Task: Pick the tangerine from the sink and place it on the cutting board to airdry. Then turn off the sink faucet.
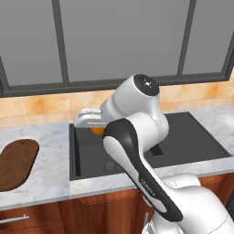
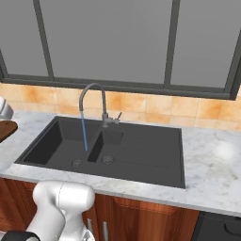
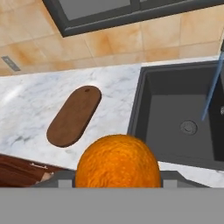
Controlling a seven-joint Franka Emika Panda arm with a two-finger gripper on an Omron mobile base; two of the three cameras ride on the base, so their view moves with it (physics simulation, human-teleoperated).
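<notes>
While the white arm reaches over the left part of the counter, the scene runs left to right as follows.

Board: the dark brown wooden cutting board with rounded oval ends (image 1: 16, 163) lies flat on the white marble counter (image 1: 50, 164), well left of the sink; its top is bare, and open marble lies all round it except at the left edge of the left base view, which cuts it off. In the hand view the board (image 3: 74, 115) lies slantwise, apart from the basin's rim.

Counter strip: a band of bare marble separates the board's right end from the sink's left rim.

Fruit: the small round bright-orange tangerine (image 3: 117, 161) sits pinched in the two-finger gripper (image 1: 97, 130), raised above the sink's left rim; in the left base view a sliver of orange (image 1: 98, 130) shows beneath the white hand.

Fingers: closed against the tangerine's sides; the fruit hides their tips.

Sink: the matte black rectangular double-basin sink (image 2: 141, 153) has its large basin at left with a round drain (image 3: 188, 127), a small basin beside it, then a flat ridged drainboard at right.

Faucet: the tall thin grey metal gooseneck faucet (image 2: 92, 96) stands at the back rim between the basins, its small lever on the right side; a thin blue stream (image 2: 84, 133) falls into the large basin.

Right side: bare marble beyond the sink's right rim.
</notes>
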